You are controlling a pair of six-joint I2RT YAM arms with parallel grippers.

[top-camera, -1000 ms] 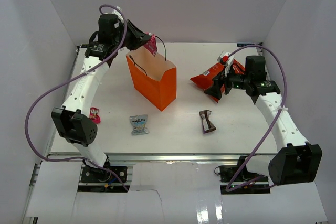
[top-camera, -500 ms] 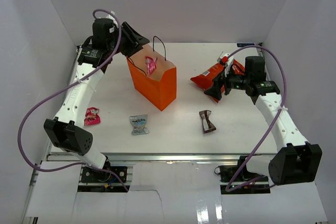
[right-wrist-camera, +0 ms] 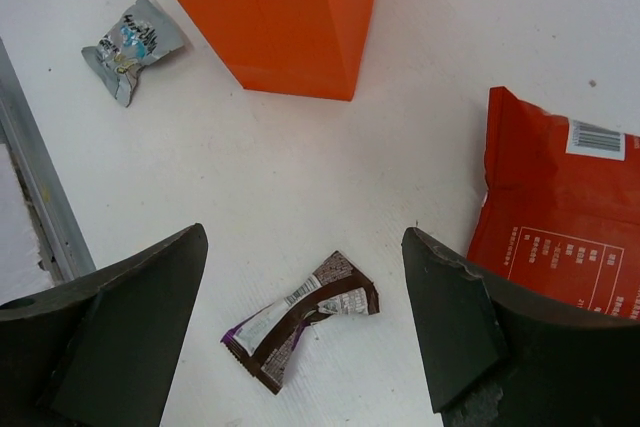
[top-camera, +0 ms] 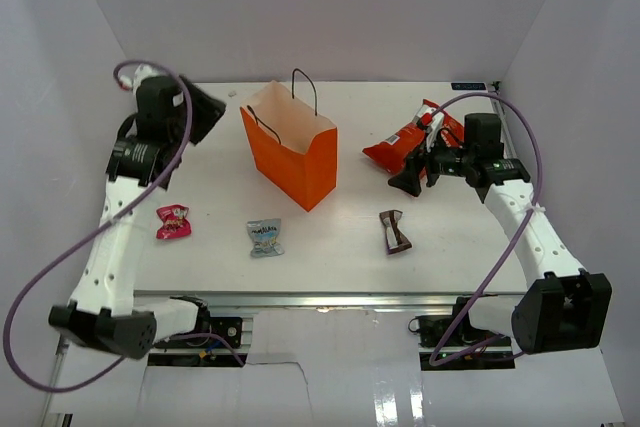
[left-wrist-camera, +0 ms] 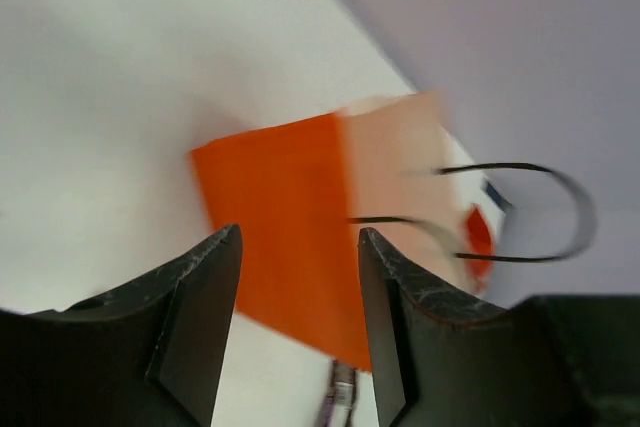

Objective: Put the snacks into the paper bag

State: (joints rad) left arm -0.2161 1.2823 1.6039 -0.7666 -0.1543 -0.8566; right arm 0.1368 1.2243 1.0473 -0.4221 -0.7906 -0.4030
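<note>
Overhead and wrist views of the work table (top-camera: 350, 257). The paper bag (top-camera: 300, 162) stands upright left of the table's centre, towards the far side. It is bright orange outside and pale inside, with sharp creased edges, an open rectangular mouth and two thin black cord handles (top-camera: 305, 87) arching over the rim. What lies inside it cannot be seen.

The snacks lie flat around the bag. A large red chip bag (right-wrist-camera: 550, 217), with white print and a barcode on the side that shows, lies to the bag's right near the far right corner. A crumpled brown-and-white wrapper (right-wrist-camera: 300, 317) lies nearer the front, between the bag and the right arm. A small pale-blue packet (right-wrist-camera: 130, 47) lies just in front of the bag's near corner. A pink wrapper (top-camera: 171, 221) lies well to the left, beside the left arm.

The left gripper (left-wrist-camera: 297, 239) hangs above the table's far left, apart from the bag and pointed at it; its jaws are parted and empty. The right gripper (right-wrist-camera: 303, 237) hovers beside the chip bag, above the brown-and-white wrapper, jaws spread wide, grasping nothing.
</note>
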